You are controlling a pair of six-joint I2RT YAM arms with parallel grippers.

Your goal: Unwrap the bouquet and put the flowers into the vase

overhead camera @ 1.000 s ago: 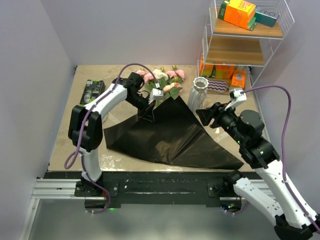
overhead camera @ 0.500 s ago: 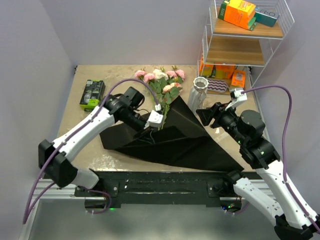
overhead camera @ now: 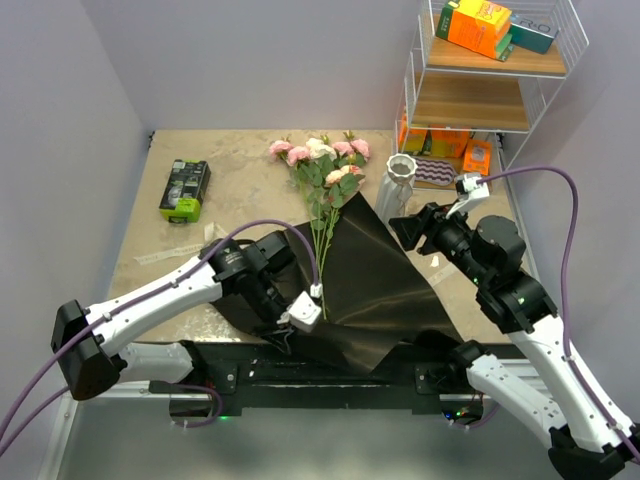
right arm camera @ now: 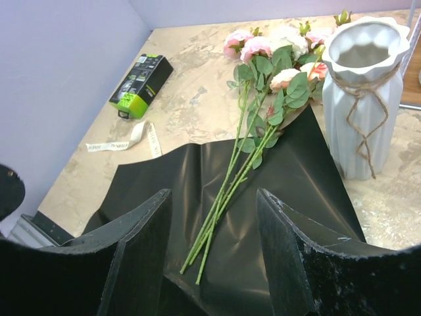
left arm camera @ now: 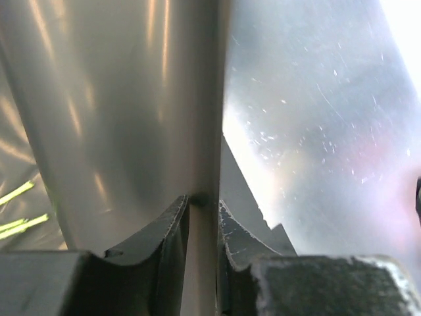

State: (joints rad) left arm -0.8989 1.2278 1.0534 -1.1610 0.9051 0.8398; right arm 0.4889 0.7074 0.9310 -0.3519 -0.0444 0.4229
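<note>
Lying unwrapped, pink-and-cream flowers (overhead camera: 325, 185) cross black paper (overhead camera: 380, 270).

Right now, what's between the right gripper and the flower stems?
Only the black paper. In the right wrist view the stems lie on it, ahead of the open right gripper. The vase stands off to the side.
</note>
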